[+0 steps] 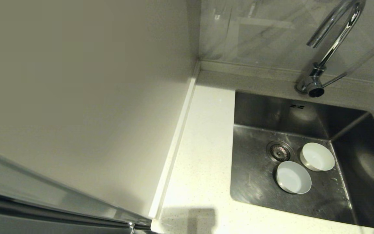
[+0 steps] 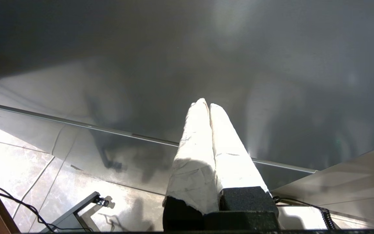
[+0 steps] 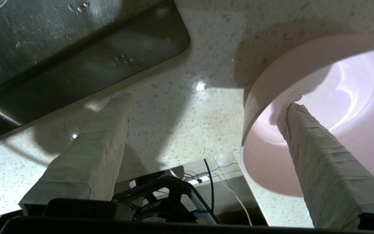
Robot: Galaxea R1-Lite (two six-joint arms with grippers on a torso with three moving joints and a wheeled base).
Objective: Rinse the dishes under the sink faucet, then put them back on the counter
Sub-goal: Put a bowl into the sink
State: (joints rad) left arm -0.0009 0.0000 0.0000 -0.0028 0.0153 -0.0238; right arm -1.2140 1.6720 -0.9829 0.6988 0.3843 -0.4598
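Observation:
The white bowl [image 1: 317,156] and the pale blue bowl [image 1: 293,177] sit upright side by side on the floor of the sink [image 1: 255,175], beside the drain [image 1: 280,151]. The chrome faucet [image 1: 333,42] arches over the back rim, its lever [image 1: 334,79] pointing right. In the right wrist view the pale pink bowl [image 3: 352,84] rests on the speckled counter [image 3: 190,113] near a corner of the sink [image 3: 60,48]. My right gripper [image 3: 205,102] is open: one taped finger [image 3: 310,143] is inside the pink bowl, the other [image 3: 102,136] over bare counter. Neither gripper shows in the head view.
Left of the sink lies a strip of counter [image 1: 200,146], bounded by a plain cream wall panel [image 1: 76,97]. My left gripper [image 2: 205,104] is parked, shut and empty, facing a grey panel above a tiled floor [image 2: 18,165].

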